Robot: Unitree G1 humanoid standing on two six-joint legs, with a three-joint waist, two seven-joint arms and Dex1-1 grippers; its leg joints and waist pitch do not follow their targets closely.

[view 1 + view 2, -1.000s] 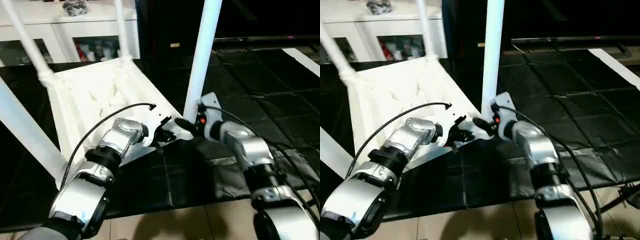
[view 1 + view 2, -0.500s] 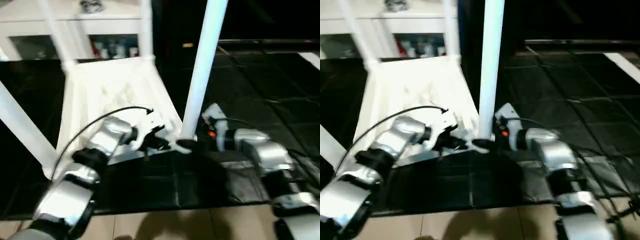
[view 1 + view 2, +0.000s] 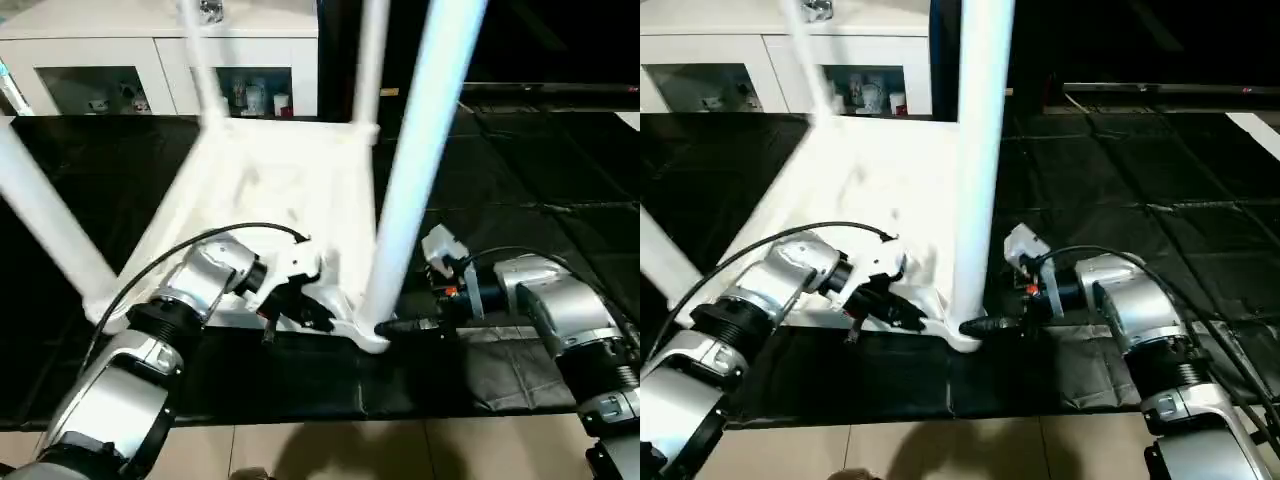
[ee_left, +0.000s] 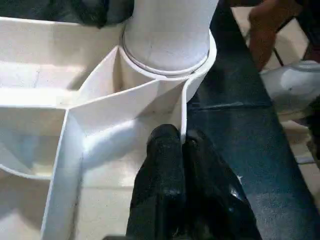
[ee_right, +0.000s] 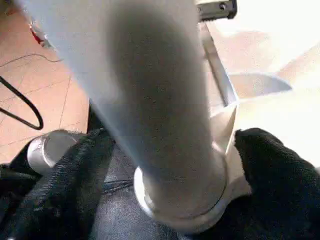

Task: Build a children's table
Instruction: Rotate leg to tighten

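Left wrist view: your left gripper is pinching the thin rim wall of the tabletop, jaws closed right down on it, just beside the near corner socket. Prob. you're holding there to keep the top from sliding while the leg seats.

Right wrist view: your right gripper is standing wide, fingers either side of the near leg at its base, pads not clearly pressing on it, so it's bracketing the leg, not gripping it as far as I can tell. Looks like you're steadying or twisting the leg home.

Head views: table is lying upside down on the black-covered work table, ribbed underside up, in front of the white cabinet. Top's long axis is running away from you toward the cabinet, skewed a bit. Near leg is standing roughly upright in its socket, long axis vertical w/ slight lean, thick end down. Other legs are also pointing up from their corners, so all four appear fitted; final seating of the near one is prob. what's left.
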